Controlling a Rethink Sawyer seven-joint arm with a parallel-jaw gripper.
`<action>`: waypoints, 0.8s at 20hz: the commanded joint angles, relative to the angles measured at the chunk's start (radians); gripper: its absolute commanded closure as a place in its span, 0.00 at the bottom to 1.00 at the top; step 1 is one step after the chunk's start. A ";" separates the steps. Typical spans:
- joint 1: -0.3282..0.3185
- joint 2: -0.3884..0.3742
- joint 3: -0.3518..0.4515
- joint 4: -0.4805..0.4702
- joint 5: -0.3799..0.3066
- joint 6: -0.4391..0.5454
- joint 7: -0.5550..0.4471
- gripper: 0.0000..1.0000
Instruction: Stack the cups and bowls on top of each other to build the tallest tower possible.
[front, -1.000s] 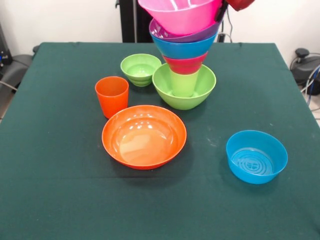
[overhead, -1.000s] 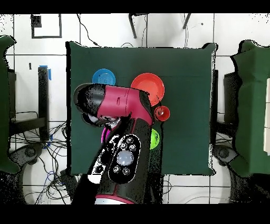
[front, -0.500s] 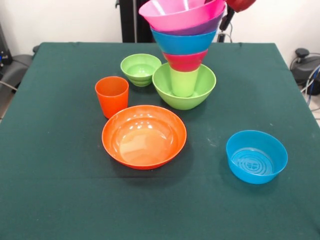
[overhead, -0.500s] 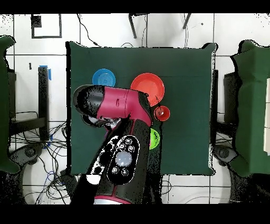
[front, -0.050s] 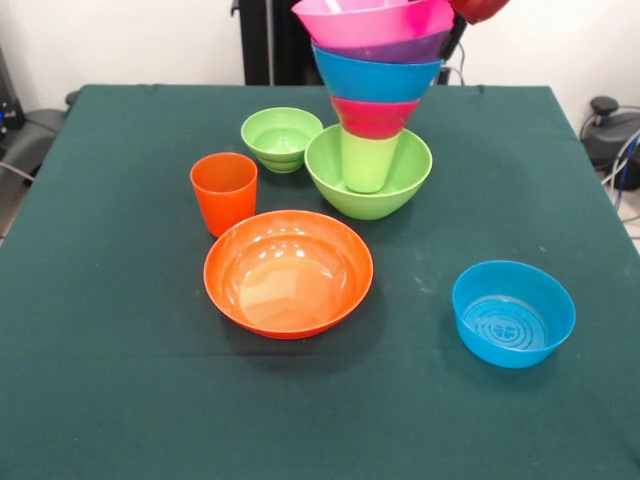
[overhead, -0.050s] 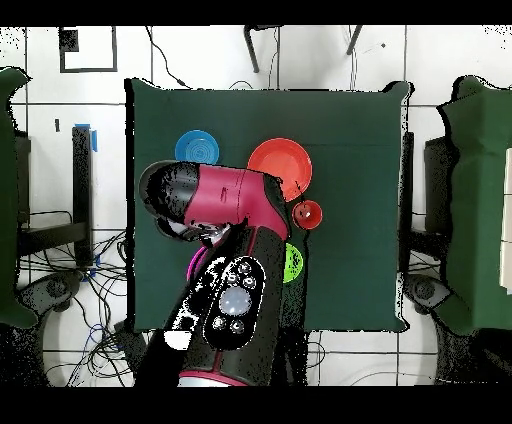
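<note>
Arm (overhead, -0.050s: 225, 260) reached over table's (front, -0.050s: 120, 400) far half, above tower (front, -0.050s: 372, 110); gripper barely visible at pink bowl's (front, -0.050s: 372, 20) rim, grip state impossible to tell; tower stood in green bowl (front, -0.050s: 400, 185); orange cup (front, -0.050s: 223, 192) beside orange bowl (front, -0.050s: 288, 272).

Red arm (overhead, -0.050s: 225, 270) — over the table

Tower (front, -0.050s: 372, 90): green base bowl, lime cup, red, blue, purple, pink bowls nested, upright. Beside it: small green bowl (front, -0.050s: 281, 137), orange cup (front, -0.050s: 223, 191), orange bowl (front, -0.050s: 288, 272), blue bowl (front, -0.050s: 513, 313).
</note>
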 joint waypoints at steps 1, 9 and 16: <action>-0.010 0.018 0.068 0.057 -0.007 -0.080 0.070 0.00; -0.054 0.045 0.065 0.056 -0.061 -0.208 0.005 0.00; -0.078 0.067 0.042 0.042 -0.114 -0.273 -0.025 0.00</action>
